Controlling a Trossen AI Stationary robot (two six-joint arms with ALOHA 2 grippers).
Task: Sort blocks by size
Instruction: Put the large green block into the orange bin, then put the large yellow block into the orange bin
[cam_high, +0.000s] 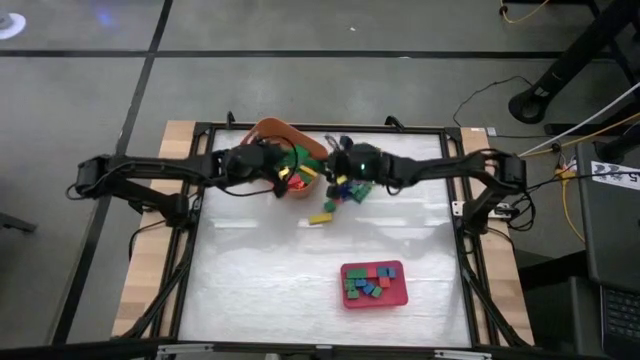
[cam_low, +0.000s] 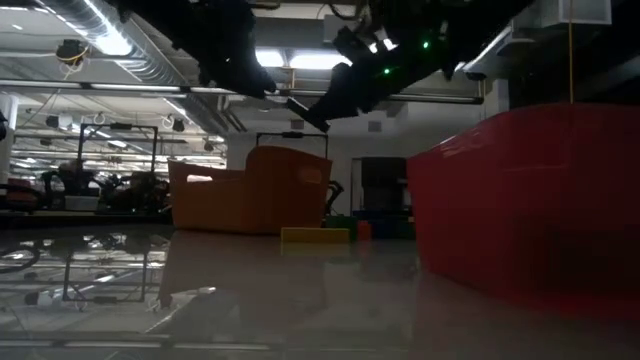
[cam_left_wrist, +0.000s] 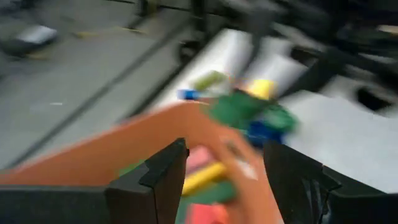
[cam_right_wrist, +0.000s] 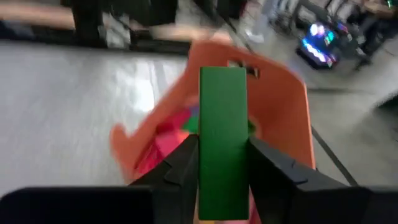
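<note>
An orange tub (cam_high: 283, 140) stands at the table's far middle with coloured blocks (cam_left_wrist: 205, 177) inside it. More blocks (cam_high: 345, 190) lie in a pile on the table just right of it. My left gripper (cam_left_wrist: 224, 180) hangs open above the tub's rim (cam_left_wrist: 242, 168); in the low view its fingers (cam_low: 262, 82) are well above the tub (cam_low: 250, 190). My right gripper (cam_right_wrist: 222, 171) comes from the right, beside the tub, shut on a long green block (cam_right_wrist: 222, 124). A yellow block (cam_high: 320, 218) lies alone nearer the front. My right gripper pinches the long green block by its two long sides (cam_right_wrist: 206, 165) between its two fingers (cam_right_wrist: 273, 171). The block lies across the fingers and sticks out on either side of the grip. The fingers slant slightly downward from the table's right side. The block is lifted clear of the table.
A pink-red tray (cam_high: 398, 268) holding several small blocks sits near the front right; it fills the right side of the low view (cam_low: 530, 200). The white table surface (cam_high: 250, 270) stretches to the front left. Cables lie on the floor beyond the right edge.
</note>
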